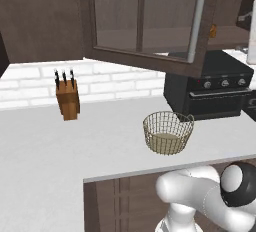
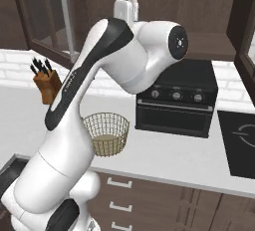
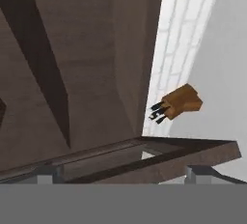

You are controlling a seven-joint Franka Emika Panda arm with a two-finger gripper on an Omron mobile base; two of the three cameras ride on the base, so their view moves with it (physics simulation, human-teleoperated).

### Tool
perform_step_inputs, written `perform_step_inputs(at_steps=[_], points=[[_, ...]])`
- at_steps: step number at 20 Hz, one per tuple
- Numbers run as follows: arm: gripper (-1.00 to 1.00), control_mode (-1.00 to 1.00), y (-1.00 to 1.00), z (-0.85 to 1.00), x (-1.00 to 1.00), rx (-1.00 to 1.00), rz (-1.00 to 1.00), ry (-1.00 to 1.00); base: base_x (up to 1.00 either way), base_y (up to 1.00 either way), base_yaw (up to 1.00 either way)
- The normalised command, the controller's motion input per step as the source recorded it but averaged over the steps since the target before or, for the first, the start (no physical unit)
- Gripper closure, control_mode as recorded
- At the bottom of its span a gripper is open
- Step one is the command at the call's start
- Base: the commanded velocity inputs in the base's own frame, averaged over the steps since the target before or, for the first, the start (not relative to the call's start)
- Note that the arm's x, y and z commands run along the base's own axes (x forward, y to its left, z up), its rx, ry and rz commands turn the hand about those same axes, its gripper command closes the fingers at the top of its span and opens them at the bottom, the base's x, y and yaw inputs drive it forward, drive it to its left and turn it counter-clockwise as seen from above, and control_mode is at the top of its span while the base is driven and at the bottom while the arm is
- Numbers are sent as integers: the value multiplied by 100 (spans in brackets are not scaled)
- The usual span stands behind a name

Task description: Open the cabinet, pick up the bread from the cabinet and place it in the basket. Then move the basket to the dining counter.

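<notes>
The cabinet [image 1: 145, 21] door swung open above the white surface [image 1: 45, 141], fingers apart; the empty basket [image 1: 167, 132] sits between knife block [image 1: 68, 100] and black oven [image 1: 215, 91].

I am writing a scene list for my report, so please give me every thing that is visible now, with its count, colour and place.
cabinet: one, dark brown with glass door panels, on the wall above the counter; its door stands swung open, silver bar handle on it.
knife block: one, orange-brown with dark knife handles, on the white counter by the brick backsplash.
basket: one, tan-gold wire mesh, on the counter in front of the oven, nothing in it.
oven: one, black with three knobs, on the counter.
counter: one, white.
backsplash: one, white brick.
arm: one, white with dark joints.
gripper: jaws open, holding nothing.
</notes>
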Motion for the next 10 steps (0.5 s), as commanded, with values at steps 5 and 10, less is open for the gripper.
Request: perform_step_inputs(at_steps=[5,10], points=[[-100,-100,8,-14,48,19,28,6,0,0,0],[-100,-100,32,-16,35,3,31,0,0,0,0]])
